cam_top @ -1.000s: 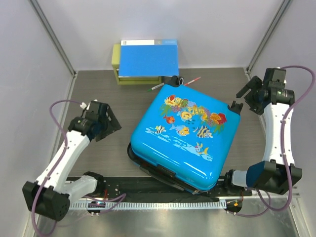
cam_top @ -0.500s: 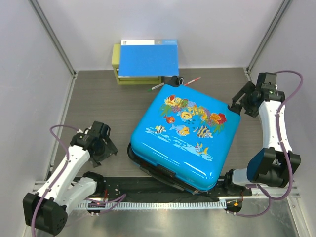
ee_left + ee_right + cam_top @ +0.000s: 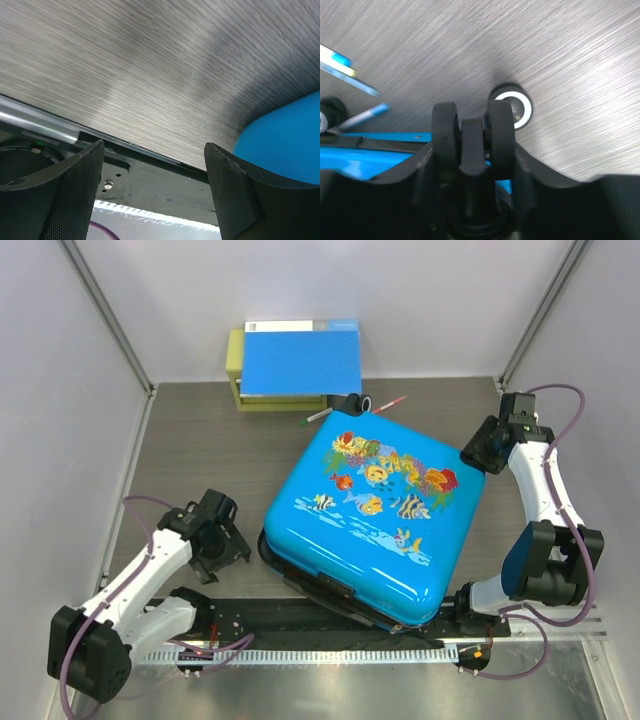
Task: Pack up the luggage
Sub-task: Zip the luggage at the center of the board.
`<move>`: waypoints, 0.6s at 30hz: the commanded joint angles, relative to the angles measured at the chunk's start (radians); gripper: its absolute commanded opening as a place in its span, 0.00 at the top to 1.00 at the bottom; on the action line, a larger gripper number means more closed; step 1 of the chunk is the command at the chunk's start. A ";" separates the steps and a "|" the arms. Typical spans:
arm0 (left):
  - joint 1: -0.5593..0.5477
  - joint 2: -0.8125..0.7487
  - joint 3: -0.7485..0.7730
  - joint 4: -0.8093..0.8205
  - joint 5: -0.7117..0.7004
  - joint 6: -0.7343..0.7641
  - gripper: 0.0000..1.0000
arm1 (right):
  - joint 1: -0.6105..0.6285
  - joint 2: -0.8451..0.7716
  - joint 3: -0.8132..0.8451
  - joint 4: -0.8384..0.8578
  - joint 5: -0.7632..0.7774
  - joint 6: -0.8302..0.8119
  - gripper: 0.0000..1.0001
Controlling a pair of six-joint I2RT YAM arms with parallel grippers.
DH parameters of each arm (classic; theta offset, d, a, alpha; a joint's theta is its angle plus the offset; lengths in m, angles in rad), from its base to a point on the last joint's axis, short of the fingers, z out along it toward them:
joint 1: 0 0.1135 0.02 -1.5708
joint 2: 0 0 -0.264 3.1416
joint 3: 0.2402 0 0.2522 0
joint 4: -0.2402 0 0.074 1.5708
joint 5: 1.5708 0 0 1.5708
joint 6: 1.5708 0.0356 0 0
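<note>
Two hands flank the large bright-blue hard-shell suitcase with fish-and-coral print (image 3: 375, 515), which lies closed, lid up, in the middle of the grey wood-grain bench (image 3: 200, 450). The left hand (image 3: 154, 150) is spread wide and empty, low by the near-left corner. The right hand (image 3: 480, 452) straddles a black twin wheel (image 3: 472, 145) at the far-right corner; whether it pinches, I cannot tell. The shell looks stiff, slick and bulky, so the lid edge or trim should give better purchase.
</note>
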 commanded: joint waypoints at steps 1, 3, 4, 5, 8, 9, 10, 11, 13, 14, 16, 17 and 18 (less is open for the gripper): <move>-0.059 0.028 -0.002 0.074 0.033 -0.077 0.19 | 0.019 0.001 -0.010 -0.014 0.026 -0.020 0.69; -0.080 0.031 -0.016 0.103 0.048 -0.103 0.18 | 0.019 -0.009 -0.023 -0.031 0.055 -0.012 0.89; -0.084 0.028 -0.036 0.113 0.059 -0.123 0.18 | 0.019 -0.016 -0.043 -0.039 0.070 -0.012 0.95; -0.084 0.020 -0.045 0.122 0.068 -0.130 0.18 | 0.019 -0.025 -0.050 -0.054 0.107 -0.013 0.99; -0.084 0.005 -0.050 0.113 0.067 -0.130 0.18 | 0.011 -0.051 -0.074 -0.097 0.162 -0.015 0.99; -0.084 0.002 -0.047 0.111 0.070 -0.128 0.18 | 0.005 -0.064 -0.080 -0.103 0.194 -0.012 0.99; -0.084 0.000 -0.045 0.114 0.073 -0.122 0.18 | -0.016 -0.073 -0.099 -0.106 0.202 -0.007 0.99; -0.084 0.005 -0.045 0.119 0.074 -0.113 0.18 | -0.030 -0.085 -0.106 -0.112 0.205 -0.006 0.99; -0.087 0.031 -0.045 0.140 0.119 -0.099 0.18 | -0.056 -0.105 -0.117 -0.123 0.216 -0.004 0.99; -0.088 0.042 -0.045 0.149 0.129 -0.094 0.18 | -0.075 -0.108 -0.120 -0.132 0.222 -0.006 0.99; -0.103 0.069 -0.041 0.171 0.149 -0.084 0.18 | -0.088 -0.113 -0.122 -0.143 0.233 -0.007 0.99; -0.108 0.075 -0.039 0.179 0.155 -0.082 0.18 | -0.093 -0.116 -0.126 -0.152 0.242 -0.007 0.99; -0.114 0.082 -0.041 0.186 0.162 -0.079 0.18 | -0.096 -0.119 -0.128 -0.154 0.248 -0.003 0.99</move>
